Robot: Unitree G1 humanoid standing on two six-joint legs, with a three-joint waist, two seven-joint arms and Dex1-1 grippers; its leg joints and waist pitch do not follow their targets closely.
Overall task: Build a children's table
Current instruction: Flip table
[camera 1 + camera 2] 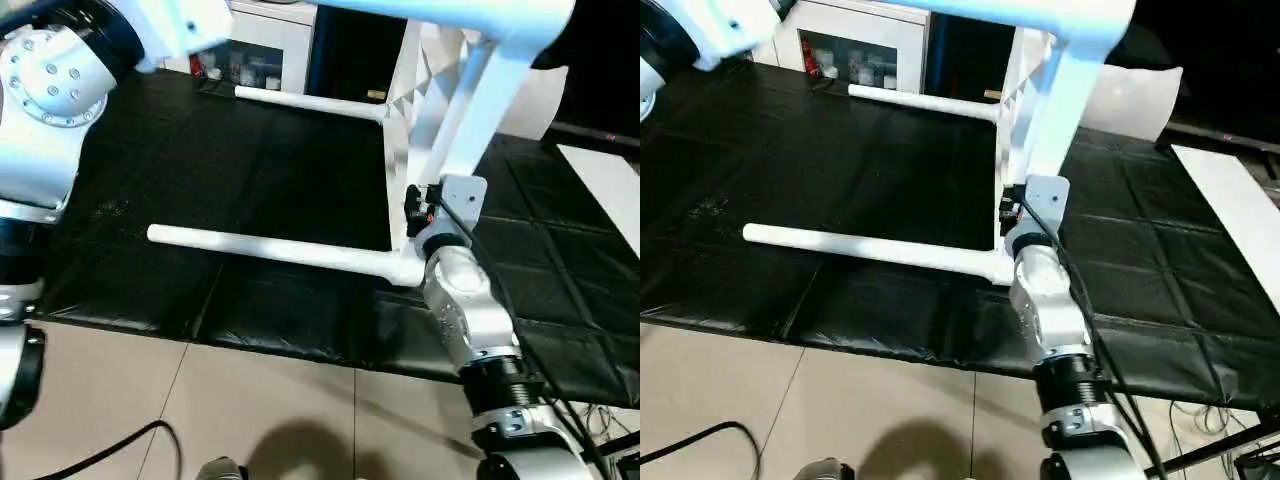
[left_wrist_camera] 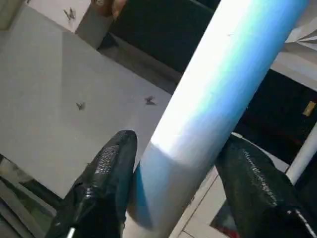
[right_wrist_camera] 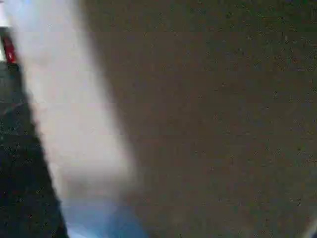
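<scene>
We are seeing three legs socketed into the tipped table top [image 1: 400, 120]; our left gripper [image 2: 173, 183] is straddling the upper leg [image 2: 223, 99], right gripper's [image 1: 420, 215] fingers untellable, fourth leg unconfirmed

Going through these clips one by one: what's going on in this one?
A humanoid robot is putting together a white plastic children's table on a black mat. The top stands on its edge, with two legs already in their sockets and lying out level over the mat. The left gripper has its two fingers on either side of another leg up high. The right arm reaches to the lower corner of the top.
</scene>
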